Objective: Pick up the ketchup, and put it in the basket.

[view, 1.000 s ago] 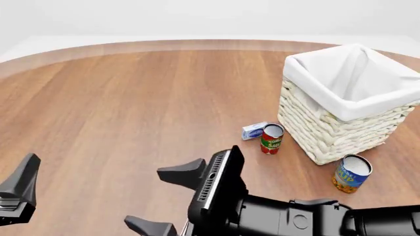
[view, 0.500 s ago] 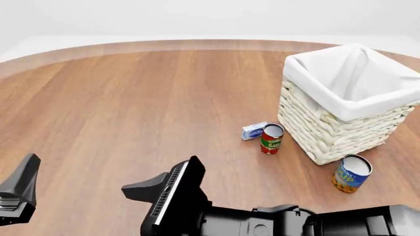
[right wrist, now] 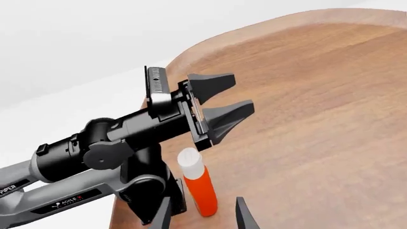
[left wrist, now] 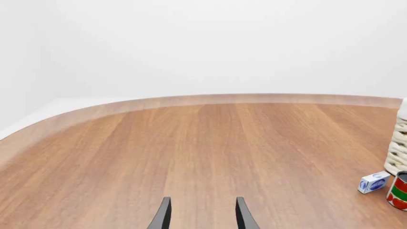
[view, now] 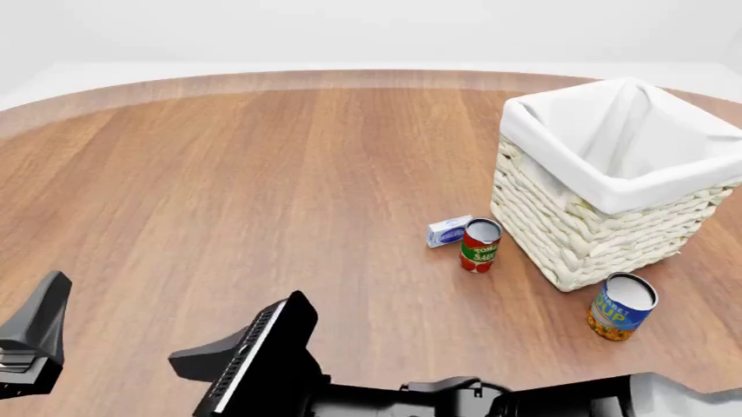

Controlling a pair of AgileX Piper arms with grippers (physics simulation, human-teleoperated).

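The ketchup (right wrist: 198, 184), a red bottle with a white cap, shows only in the right wrist view. It stands upright near the table's edge beside the left arm's base. My right gripper (right wrist: 202, 217) is open, with the bottle just ahead of its two fingertips and nothing between them. In the front view the right arm (view: 264, 363) lies low along the front edge and no ketchup shows. My left gripper (left wrist: 202, 218) is open and holds nothing; one of its fingers (view: 42, 318) sits at the far left. The basket (view: 603, 228), cream wicker with a white liner, stands at the right.
A red-and-green tomato sauce can (view: 479, 245) and a small blue-and-white box (view: 449, 231) stand just left of the basket. A blue-and-yellow can (view: 620, 306) is in front of it. The left arm (right wrist: 121, 138) reaches over the ketchup in the right wrist view.
My right arm has swung leftward along the table's front edge, its gripper now near the lower left. The left gripper and the table's objects have not moved.
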